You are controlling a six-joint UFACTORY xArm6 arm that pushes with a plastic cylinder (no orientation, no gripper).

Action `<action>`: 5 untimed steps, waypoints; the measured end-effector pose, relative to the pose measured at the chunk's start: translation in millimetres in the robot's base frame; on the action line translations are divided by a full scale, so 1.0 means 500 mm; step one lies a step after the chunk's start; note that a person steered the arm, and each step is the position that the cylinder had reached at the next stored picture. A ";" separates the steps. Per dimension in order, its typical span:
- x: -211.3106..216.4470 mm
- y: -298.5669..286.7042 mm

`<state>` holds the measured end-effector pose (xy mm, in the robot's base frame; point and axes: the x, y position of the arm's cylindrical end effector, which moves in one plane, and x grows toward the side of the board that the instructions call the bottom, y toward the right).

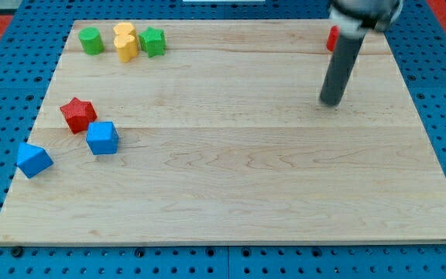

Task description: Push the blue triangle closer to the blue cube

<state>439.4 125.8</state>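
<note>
**Over on the left edge: blue triangle and blue cube, close but apart**

Down at the view's left, blue triangle near the board's edge, blue cube just up and right of it, a small gap between. Red star right beside the cube's upper left, maybe touching, hard to tell. Up top left: green cylinder, two yellow blocks, one behind the other, green star, bunched in a row. Way across at the upper right, my tip down on the wooden board, well apart from both blue pieces. No gripper on this rig, just the rod, so nothing to open or close. Red block half hidden behind the rod.
</note>
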 end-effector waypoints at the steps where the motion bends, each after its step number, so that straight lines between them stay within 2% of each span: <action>1: 0.175 -0.219; 2: 0.233 -0.518; 3: 0.229 -0.781; 4: 0.205 -0.836; 5: 0.132 -0.815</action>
<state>505.4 -281.7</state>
